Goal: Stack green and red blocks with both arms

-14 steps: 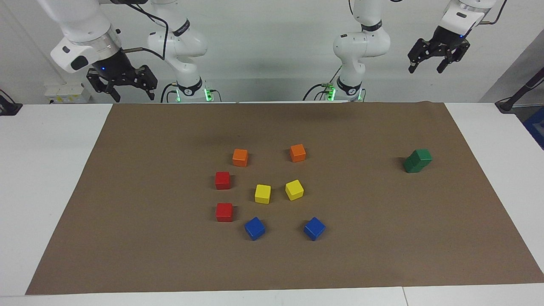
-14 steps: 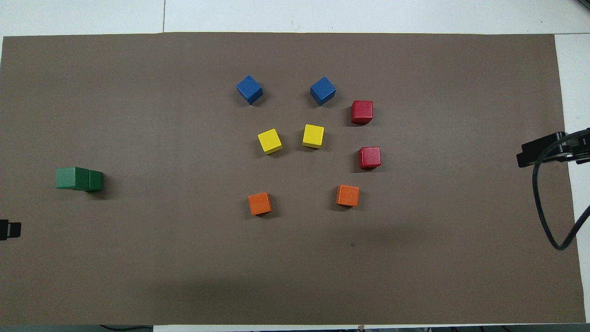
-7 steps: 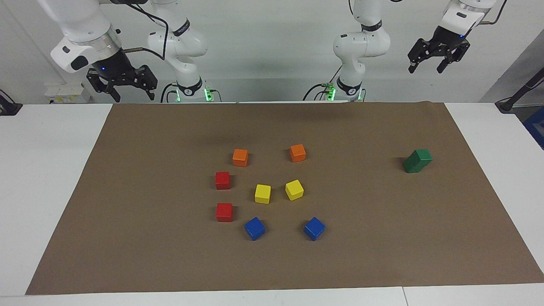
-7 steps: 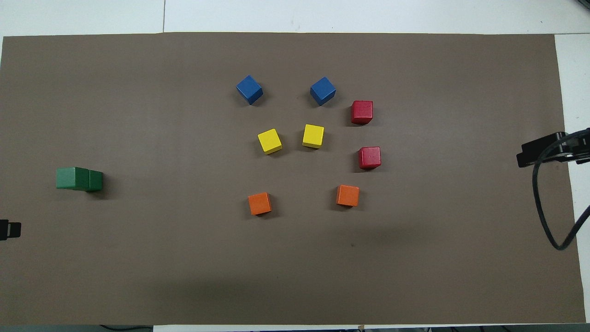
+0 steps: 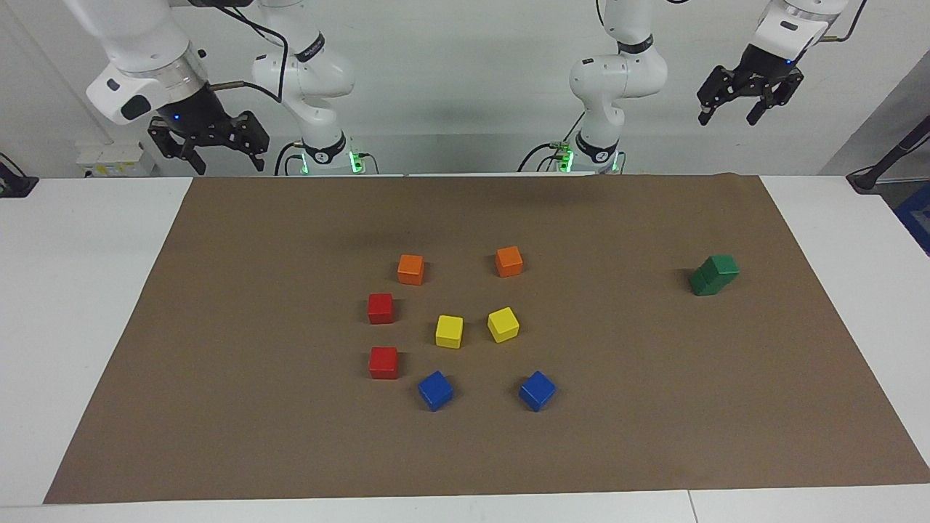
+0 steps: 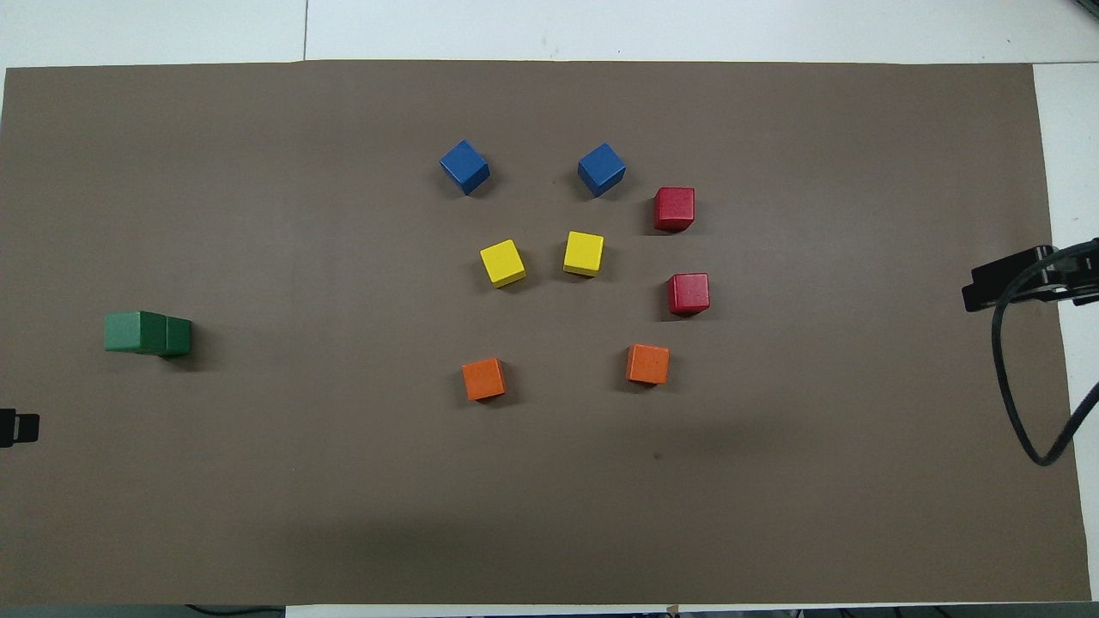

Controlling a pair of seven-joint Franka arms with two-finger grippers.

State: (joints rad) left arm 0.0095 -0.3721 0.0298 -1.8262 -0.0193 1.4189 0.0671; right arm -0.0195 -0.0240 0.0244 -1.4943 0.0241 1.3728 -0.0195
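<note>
Green stack (image 5: 714,274): two green blocks, one on other, on brown mat (image 5: 654,407) toward left arm's end. Two red blocks (image 5: 381,308) (image 5: 383,362): apart, unstacked, mid-mat beside yellow blocks (image 5: 449,331). Left gripper (image 5: 748,109), right gripper (image 5: 207,156): raised near bases, fingers spread, empty, both waiting.

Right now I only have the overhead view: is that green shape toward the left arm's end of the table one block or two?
Observer: Two. The facing view shows the green blocks stacked, one on the other.
Operator: I see only a black tip of each gripper at the edges. How high are they?
Observer: The left gripper and the right gripper both hang high, well above block height.
Operator: Is either one holding anything?
Observer: No, both are open and empty.
</note>
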